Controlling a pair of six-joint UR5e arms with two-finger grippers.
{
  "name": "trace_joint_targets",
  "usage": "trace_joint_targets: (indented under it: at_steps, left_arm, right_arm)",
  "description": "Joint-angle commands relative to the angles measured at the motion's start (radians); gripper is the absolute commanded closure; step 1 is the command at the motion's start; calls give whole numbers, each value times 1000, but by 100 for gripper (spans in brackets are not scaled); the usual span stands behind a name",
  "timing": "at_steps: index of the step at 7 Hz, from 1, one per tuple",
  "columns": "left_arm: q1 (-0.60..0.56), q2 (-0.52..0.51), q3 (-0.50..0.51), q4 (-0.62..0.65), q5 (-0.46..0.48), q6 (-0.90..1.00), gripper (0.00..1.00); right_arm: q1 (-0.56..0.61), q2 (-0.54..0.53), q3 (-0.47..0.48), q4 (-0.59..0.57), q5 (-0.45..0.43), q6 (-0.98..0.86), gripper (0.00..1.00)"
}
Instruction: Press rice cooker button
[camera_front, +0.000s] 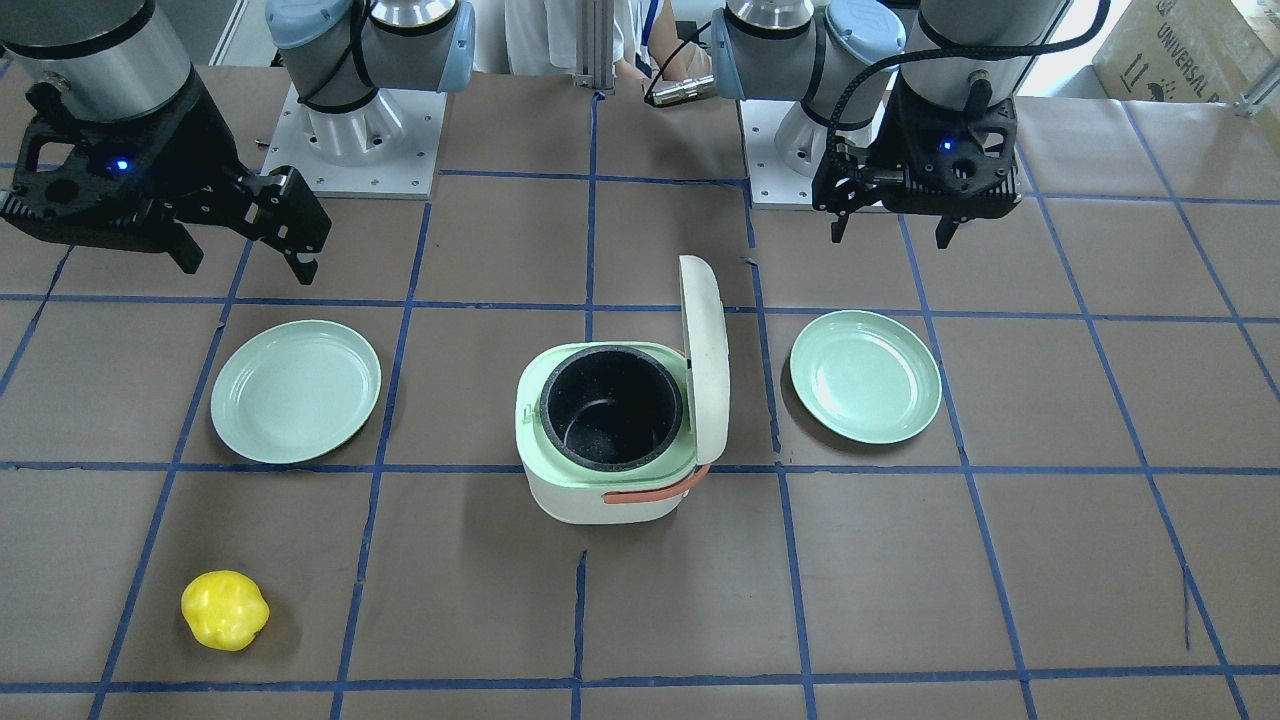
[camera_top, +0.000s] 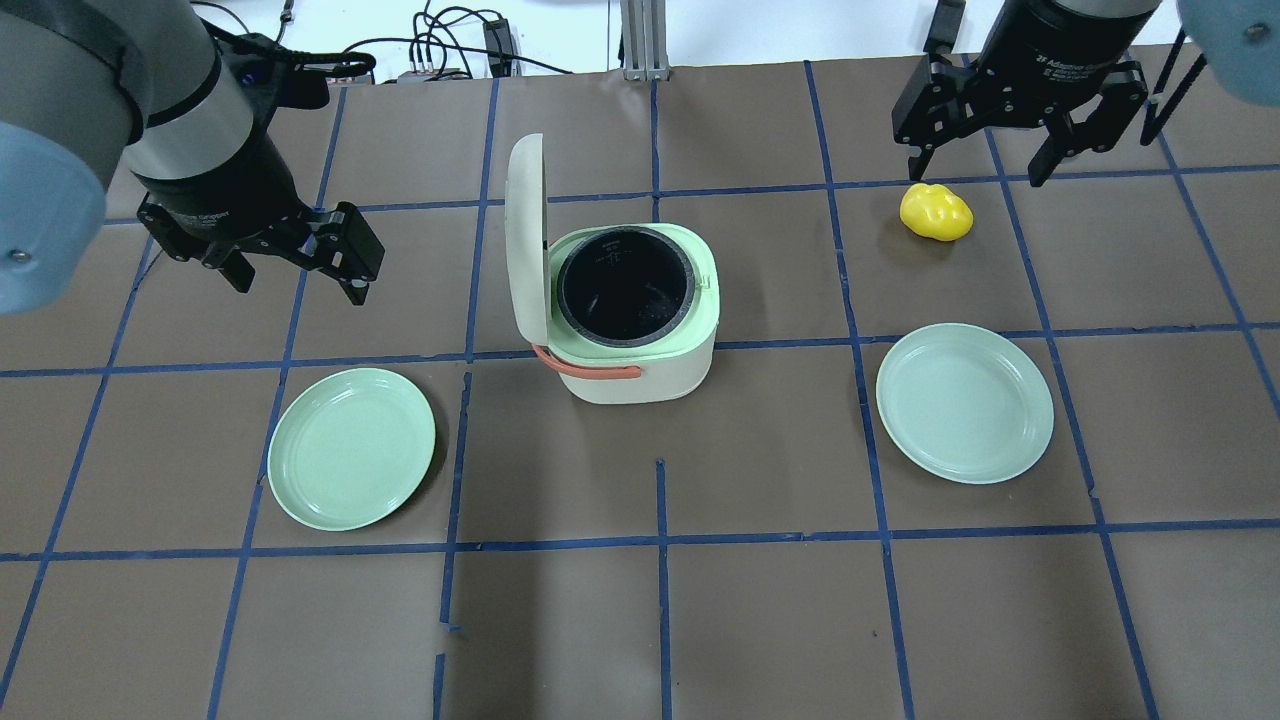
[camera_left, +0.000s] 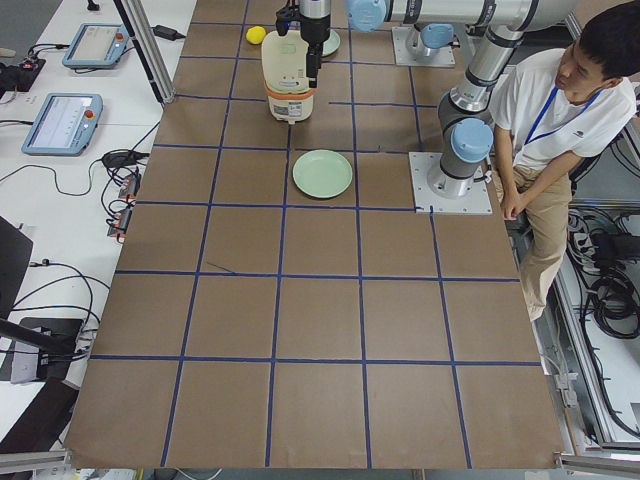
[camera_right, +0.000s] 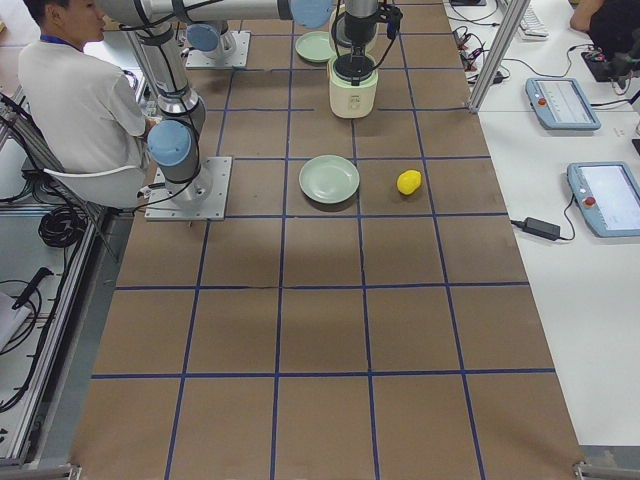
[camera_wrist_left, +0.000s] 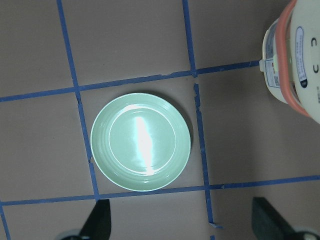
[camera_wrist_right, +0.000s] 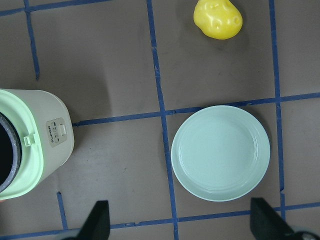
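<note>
Yellow lump (camera_front: 225, 610) nearest — rice cooker (camera_front: 610, 495) beyond, lid (camera_front: 705, 345) upright

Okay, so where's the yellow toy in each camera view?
Front-facing: yellow toy bottom left, left of the rice cooker.
Overhead: upper right, beyond the right plate.
Exterior left: top edge, left of the cooker.
Exterior right: centre, right of that plate.
Left wrist: not in it.
Right wrist: top edge, above that plate.
Shared landmark: the open rice cooker.

Cream and green rice cooker (camera_top: 650, 378), orange handle (camera_top: 590, 372), black pot (camera_top: 622, 292), 2 mint plates (camera_top: 351, 448), yellow pepper (camera_top: 936, 212), brown table (camera_top: 770, 620), blue grid (camera_top: 760, 539)
</note>
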Motion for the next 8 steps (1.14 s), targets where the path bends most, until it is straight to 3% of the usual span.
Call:
trace_joint_targets:
  at_steps: [1,5,8]
  left_arm:
    - [0,0,0,0,-2,0,0]
    - [1,0,0,0,0,0,0]
    - [1,0,0,0,0,0,0]
  right_arm:
    - [1,1,2,1,1,-3,1]
    - [5,-2,45,-10,-1,-72,9]
    - [5,-2,45,-10,1,-70,7]
